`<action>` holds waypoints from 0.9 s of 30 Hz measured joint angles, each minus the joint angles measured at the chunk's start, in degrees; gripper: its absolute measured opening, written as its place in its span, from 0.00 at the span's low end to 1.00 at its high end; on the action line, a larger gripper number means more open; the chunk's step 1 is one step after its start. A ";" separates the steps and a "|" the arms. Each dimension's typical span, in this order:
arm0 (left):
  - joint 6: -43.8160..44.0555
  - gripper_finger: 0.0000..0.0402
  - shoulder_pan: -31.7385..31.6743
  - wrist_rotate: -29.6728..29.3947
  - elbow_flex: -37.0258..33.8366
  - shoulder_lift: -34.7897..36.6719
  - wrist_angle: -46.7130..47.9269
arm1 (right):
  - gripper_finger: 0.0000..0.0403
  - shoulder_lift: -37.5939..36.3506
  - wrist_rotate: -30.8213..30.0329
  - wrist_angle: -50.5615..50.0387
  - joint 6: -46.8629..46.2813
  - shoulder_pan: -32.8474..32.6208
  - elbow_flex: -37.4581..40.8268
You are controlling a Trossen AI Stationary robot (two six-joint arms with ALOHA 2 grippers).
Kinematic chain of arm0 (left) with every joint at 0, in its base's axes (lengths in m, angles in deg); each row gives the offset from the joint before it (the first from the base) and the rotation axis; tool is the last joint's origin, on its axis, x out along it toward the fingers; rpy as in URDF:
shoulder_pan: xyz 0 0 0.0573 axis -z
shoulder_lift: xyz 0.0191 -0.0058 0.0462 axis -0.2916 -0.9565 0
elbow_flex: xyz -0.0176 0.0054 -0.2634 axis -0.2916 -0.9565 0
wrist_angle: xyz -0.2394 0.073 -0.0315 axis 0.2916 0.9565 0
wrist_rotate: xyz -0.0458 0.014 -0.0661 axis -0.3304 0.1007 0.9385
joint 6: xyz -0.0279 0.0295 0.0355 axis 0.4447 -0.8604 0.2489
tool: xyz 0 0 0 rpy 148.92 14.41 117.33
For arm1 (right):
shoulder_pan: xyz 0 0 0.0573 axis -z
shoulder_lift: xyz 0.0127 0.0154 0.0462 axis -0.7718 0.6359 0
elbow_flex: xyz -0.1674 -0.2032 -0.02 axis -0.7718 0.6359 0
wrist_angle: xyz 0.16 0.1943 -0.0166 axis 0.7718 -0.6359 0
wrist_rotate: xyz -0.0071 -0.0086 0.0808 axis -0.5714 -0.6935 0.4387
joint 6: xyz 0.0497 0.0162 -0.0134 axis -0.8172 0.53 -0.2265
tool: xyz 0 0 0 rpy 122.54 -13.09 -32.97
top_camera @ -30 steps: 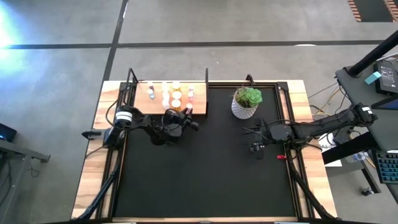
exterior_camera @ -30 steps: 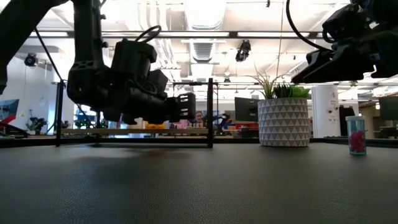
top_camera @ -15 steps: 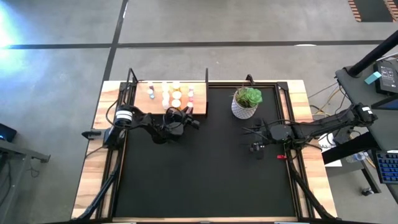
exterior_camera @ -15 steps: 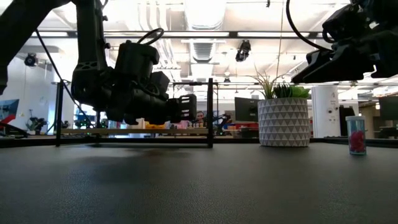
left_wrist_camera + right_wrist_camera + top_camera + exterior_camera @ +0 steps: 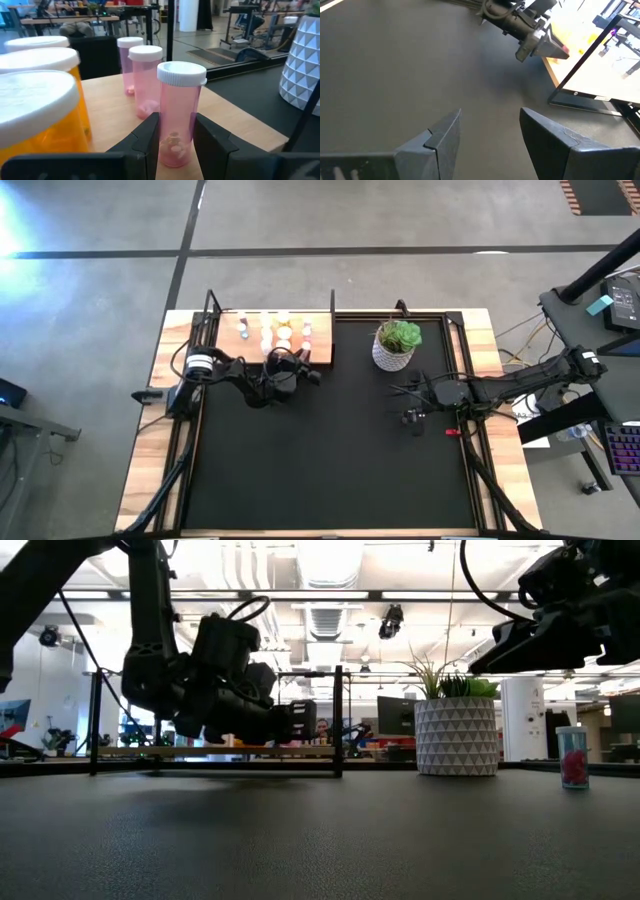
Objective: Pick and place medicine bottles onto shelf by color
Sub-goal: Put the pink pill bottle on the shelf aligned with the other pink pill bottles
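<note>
The shelf is a light-wood board with thin black corner posts, at the far left of the counter. Medicine bottles stand upright on it in rows: white, orange and pink, all white-capped. One pink bottle stands at the shelf's near edge between the left hand's fingers, two more pink ones just behind it, orange ones beside it.

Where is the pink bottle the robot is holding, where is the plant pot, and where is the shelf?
pink bottle [image 5: 176, 120], left wrist view, middle of its body.
plant pot [image 5: 456, 736], low view, patterned white wall.
shelf [image 5: 232, 346], high view, bare wood by its left edge.
</note>
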 joint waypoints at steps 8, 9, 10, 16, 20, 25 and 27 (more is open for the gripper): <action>0.13 0.22 -1.52 1.75 0.04 -0.20 -0.22 | 0.48 0.00 0.00 0.00 0.00 0.00 -0.02; 0.13 0.22 -1.62 1.94 0.04 -0.20 -0.22 | 0.48 0.00 0.00 0.00 0.00 0.00 -0.02; 0.15 0.22 -1.70 2.10 0.04 -0.20 -0.22 | 0.48 0.00 0.00 0.00 0.00 0.00 -0.02; 0.07 0.22 -1.87 2.41 0.60 -0.28 -0.04 | 0.48 0.00 0.00 0.00 0.00 0.00 -0.02; -0.02 0.22 -1.99 2.43 1.01 -0.31 -0.02 | 0.48 0.00 0.00 0.00 0.00 0.00 -0.02; 0.00 0.22 -2.32 2.48 1.01 -0.31 0.00 | 0.48 0.00 0.00 0.00 0.00 0.00 -0.02; 0.02 0.22 -2.35 2.48 1.01 -0.31 0.01 | 0.48 0.00 0.00 0.00 0.00 0.00 -0.02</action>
